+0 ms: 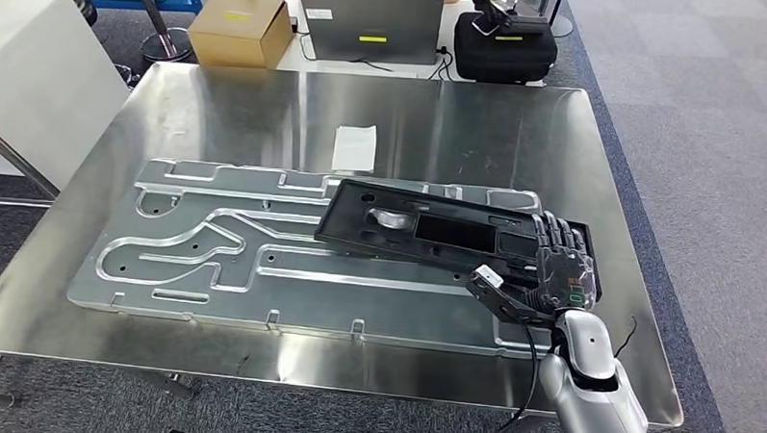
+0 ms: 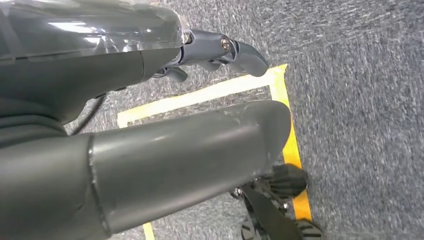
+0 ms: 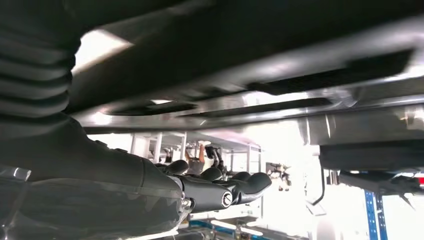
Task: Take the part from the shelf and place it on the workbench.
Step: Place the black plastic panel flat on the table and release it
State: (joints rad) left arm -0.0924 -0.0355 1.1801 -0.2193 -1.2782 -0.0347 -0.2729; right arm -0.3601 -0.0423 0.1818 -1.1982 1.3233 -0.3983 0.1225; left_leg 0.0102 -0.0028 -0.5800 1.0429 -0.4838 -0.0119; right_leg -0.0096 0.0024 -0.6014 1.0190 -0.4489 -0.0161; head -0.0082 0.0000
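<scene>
Black part point(image 1: 427, 228) lies tilted across the grooved metal plate point(image 1: 214, 259) on the steel counter point(image 1: 268, 107). Right robot hand point(image 1: 559, 266) grips its near-right end. Left robot hand point(image 2: 220, 52) hangs over carpet, fingers curled, holding nothing.

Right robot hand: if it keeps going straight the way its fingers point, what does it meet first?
The black part itself; the right robot hand is already at its near end. Beyond lies bare workbench, though depth is unclear.
</scene>
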